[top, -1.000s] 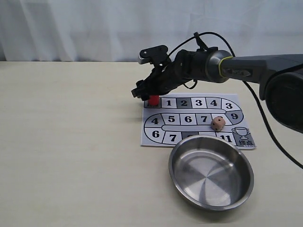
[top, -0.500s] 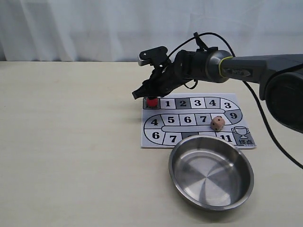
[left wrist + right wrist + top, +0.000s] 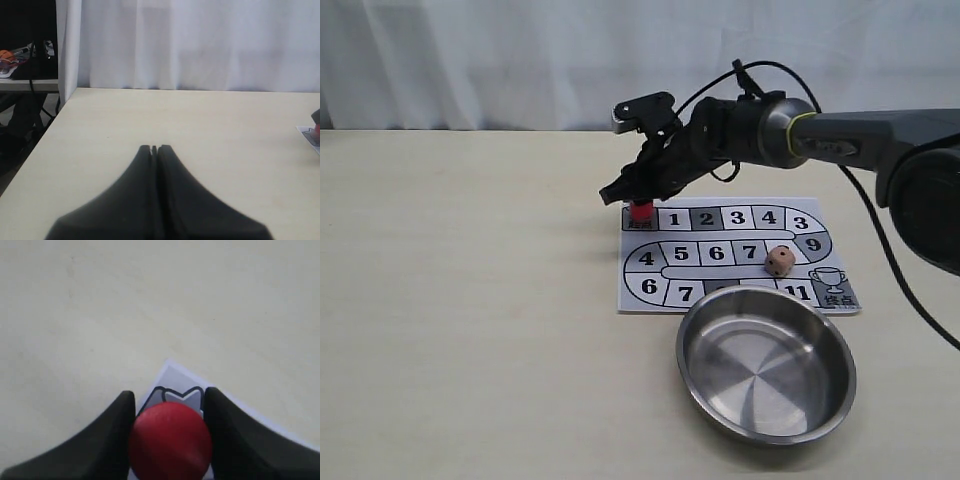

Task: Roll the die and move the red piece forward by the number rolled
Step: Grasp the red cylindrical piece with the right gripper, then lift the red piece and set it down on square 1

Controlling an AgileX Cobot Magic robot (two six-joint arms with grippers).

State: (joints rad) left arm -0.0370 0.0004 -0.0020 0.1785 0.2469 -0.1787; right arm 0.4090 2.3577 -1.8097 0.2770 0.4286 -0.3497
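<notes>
Exterior front-on across table (image 3: 470, 350); right wrist close above shared red piece (image 3: 170, 440).

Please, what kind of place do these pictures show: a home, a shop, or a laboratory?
Probably a robot laboratory: a white curtain screens off a pale table, a paper game board lies on it, and a cluttered workbench stands beyond the curtain.

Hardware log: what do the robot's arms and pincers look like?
The right arm is dark grey and tubular, with a yellow-green ring at a metallic joint, a black cable looping over it and a small camera near the wrist. The right pincer and left pincer are matte black and tapered.
</notes>
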